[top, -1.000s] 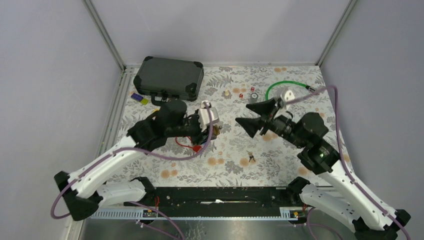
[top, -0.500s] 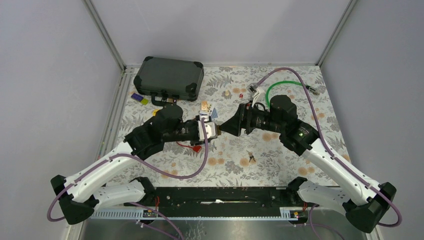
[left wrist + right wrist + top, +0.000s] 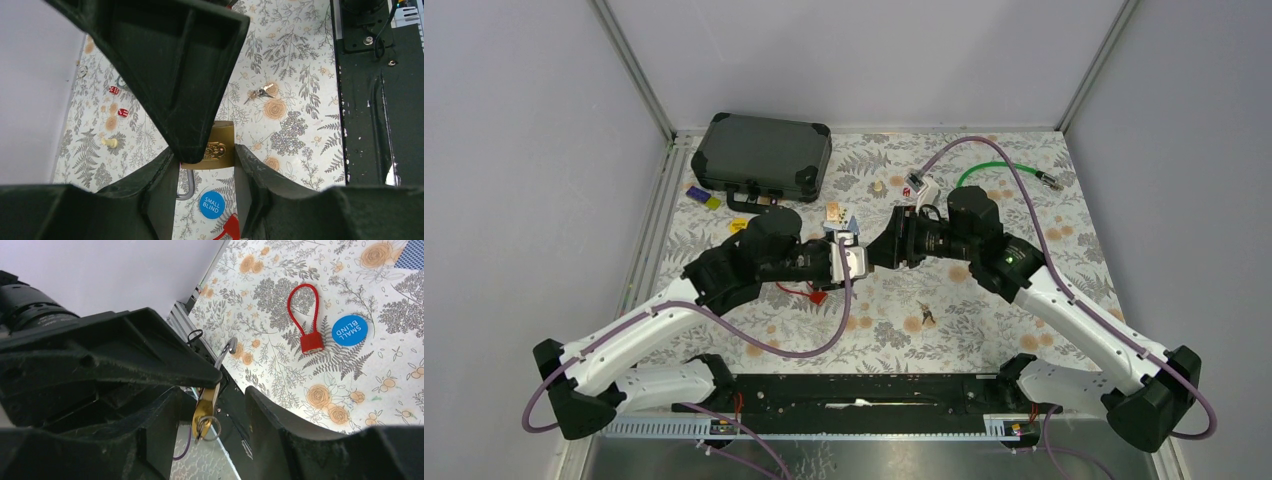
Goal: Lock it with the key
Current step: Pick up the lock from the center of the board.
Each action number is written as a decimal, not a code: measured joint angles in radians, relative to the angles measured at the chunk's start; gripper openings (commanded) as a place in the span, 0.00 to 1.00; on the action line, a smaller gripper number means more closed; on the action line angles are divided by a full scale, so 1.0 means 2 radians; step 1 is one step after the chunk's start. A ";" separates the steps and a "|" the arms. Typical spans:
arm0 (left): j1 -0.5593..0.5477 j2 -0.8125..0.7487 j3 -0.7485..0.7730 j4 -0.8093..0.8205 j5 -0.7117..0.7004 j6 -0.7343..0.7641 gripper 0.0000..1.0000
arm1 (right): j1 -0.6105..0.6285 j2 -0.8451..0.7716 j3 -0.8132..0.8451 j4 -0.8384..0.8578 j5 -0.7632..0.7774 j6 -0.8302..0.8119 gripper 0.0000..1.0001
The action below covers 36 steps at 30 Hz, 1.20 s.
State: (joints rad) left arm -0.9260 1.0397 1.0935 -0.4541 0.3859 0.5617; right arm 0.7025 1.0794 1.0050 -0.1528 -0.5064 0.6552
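Under padlock (image 3: 215, 150), blue chip (image 3: 212, 205), keys (image 3: 260, 93) nr, R tool (image 3: 871, 254) in front

Robot lab test cell, not a home. Plain grey wall panels (image 3: 514, 150) w/ bare alu frame posts (image 3: 629, 65) box in a table (image 3: 984, 320) w/ floral cover. L arm (image 3: 624, 340) & R arm (image 3: 1084, 330) bolted by a black rail (image 3: 874, 392) at near edge; purple cables (image 3: 972, 139) run loose.

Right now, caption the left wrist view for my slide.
Left gripper clamps the brass padlock, a right gripper finger looming above it, loose keys on the floral mat.
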 measured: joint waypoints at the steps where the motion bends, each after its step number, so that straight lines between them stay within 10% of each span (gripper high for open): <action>1: -0.002 0.003 0.000 0.000 0.000 0.000 0.00 | 0.000 0.004 0.000 0.000 0.000 0.001 0.51; 7: -0.006 0.017 0.003 -0.004 -0.012 0.005 0.00 | 0.000 0.012 0.000 0.000 -0.003 0.003 0.38; 14: -0.010 0.022 0.006 -0.007 -0.023 0.007 0.00 | 0.000 0.012 -0.004 0.000 -0.004 0.003 0.49; 25: -0.013 0.025 0.008 -0.008 -0.048 0.009 0.00 | 0.000 0.012 -0.009 0.000 -0.006 0.002 0.39; 29: -0.013 0.026 0.008 -0.008 -0.053 0.009 0.00 | 0.000 0.012 -0.009 0.000 -0.005 -0.001 0.15; 33: -0.014 0.026 0.009 -0.010 -0.056 0.012 0.81 | -0.002 0.012 -0.012 -0.001 -0.002 -0.004 0.00; 36: -0.015 0.028 0.010 -0.007 -0.063 0.007 0.99 | -0.001 0.002 -0.027 0.016 0.000 -0.016 0.00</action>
State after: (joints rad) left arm -0.9558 1.0954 1.1133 -0.4686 0.2592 0.5751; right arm 0.7006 1.0843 0.9504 -0.1204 -0.5068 0.6228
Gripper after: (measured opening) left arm 0.875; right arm 0.211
